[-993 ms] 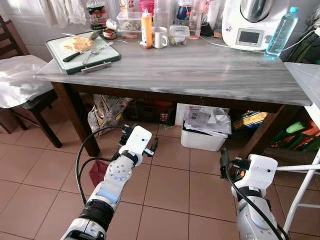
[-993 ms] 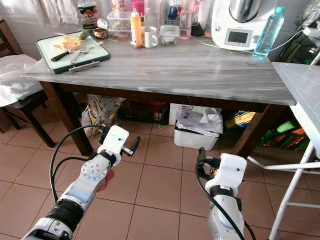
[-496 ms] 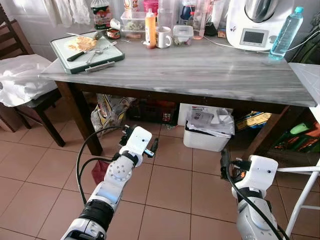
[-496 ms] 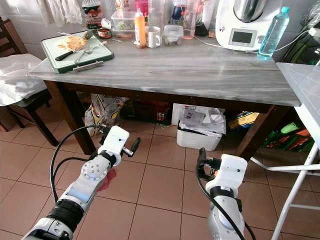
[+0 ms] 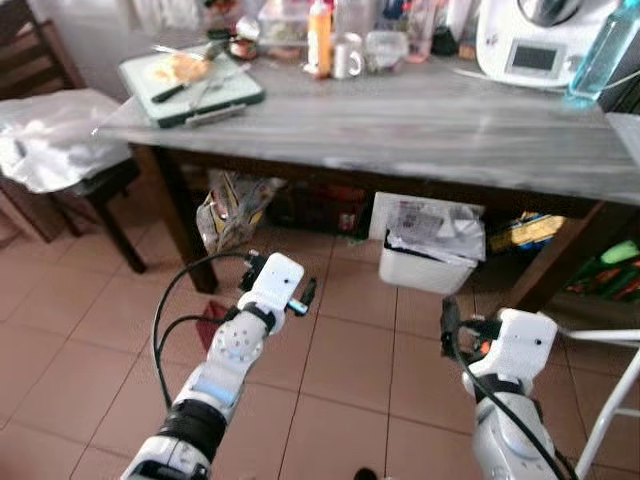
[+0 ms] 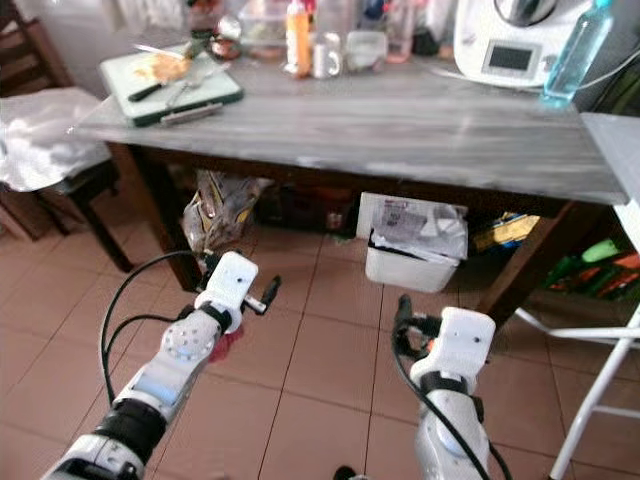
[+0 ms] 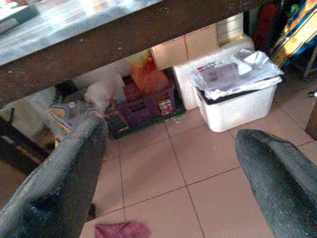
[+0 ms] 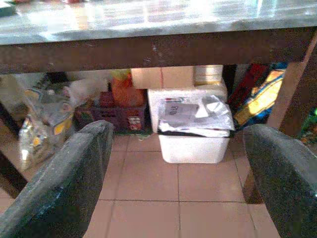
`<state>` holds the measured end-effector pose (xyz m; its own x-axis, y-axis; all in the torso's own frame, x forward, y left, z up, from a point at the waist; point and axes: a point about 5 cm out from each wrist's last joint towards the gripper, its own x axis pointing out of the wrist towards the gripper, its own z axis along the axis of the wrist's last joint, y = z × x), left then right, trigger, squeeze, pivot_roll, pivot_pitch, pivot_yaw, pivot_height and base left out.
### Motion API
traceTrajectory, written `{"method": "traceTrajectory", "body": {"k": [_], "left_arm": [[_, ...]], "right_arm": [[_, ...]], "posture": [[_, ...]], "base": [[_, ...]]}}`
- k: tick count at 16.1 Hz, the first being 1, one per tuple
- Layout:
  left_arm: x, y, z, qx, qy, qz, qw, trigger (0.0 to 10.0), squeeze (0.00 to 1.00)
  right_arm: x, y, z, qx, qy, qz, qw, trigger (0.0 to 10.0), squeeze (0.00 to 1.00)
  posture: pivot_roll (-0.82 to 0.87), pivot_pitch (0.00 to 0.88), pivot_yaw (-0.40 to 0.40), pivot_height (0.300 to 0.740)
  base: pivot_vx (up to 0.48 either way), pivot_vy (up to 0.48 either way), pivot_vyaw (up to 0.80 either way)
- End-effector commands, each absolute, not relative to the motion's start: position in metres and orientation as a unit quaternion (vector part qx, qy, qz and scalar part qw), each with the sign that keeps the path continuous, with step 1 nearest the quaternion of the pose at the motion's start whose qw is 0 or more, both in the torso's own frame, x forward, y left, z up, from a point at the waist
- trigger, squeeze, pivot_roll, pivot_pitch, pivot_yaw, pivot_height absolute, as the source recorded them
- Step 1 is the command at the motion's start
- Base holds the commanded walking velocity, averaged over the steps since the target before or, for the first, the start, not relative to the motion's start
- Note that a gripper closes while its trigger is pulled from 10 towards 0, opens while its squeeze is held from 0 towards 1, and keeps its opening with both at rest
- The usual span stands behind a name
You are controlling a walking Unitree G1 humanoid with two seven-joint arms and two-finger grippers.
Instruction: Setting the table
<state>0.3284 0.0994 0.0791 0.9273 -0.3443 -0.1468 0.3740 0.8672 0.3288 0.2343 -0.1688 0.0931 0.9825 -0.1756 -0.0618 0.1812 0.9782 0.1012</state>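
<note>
A grey marble-look table [image 5: 400, 125] on dark legs stands ahead of me. At its far left corner lies a green-rimmed cutting board [image 5: 232, 98] with food, a black-handled knife [image 5: 168, 94] and a spoon. A white mug [image 5: 347, 58], an orange bottle [image 5: 320, 38], a white kitchen machine [image 5: 535, 50] and a blue water bottle [image 5: 598, 50] line the back edge. Both arms hang low over the tiled floor, short of the table. My left gripper [image 7: 171, 131] is open and holds nothing. My right gripper [image 8: 178, 129] is open too, facing the space under the table.
A white bin [image 5: 432, 255] stuffed with papers sits under the table, with bags [image 5: 232, 205] and boxes beside it. A chair draped in white cloth [image 5: 55, 140] stands at the left. A red rag [image 5: 212, 322] lies on the floor. A white folding frame [image 5: 610, 420] is at the right.
The whole picture has shifted and blurred, so the camera has moved. Both arms keep the same low pose and both grippers stay open.
</note>
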Motion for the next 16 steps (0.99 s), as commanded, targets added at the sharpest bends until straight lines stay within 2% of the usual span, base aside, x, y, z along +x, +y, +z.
{"method": "traceTrajectory", "body": {"k": [1,9,16], "left_arm": [[0.3282,0.0985,0.0771,0.178,0.049,-0.187,0.965,10.0,0.00],[0.3286,0.0992,0.0786,0.182,0.045,-0.188,0.964,10.0,0.00],[0.3268,0.0958,0.0819,0.166,0.030,-0.215,0.962,10.0,0.00]], "right_arm": [[0.2335,-0.1732,0.0944,0.053,0.024,-0.096,0.994,10.0,0.00],[0.2337,-0.1743,0.0949,0.052,0.022,-0.098,0.994,10.0,0.00],[0.2316,-0.1781,0.0977,0.047,0.011,-0.112,0.992,10.0,0.00]], "posture": [[0.04,0.069,-0.007,0.714],[0.04,0.065,-0.007,0.714],[0.04,0.076,-0.006,0.714]], "base": [[-0.251,0.000,0.00],[-0.252,0.000,0.00],[0.000,0.000,0.00]]}}
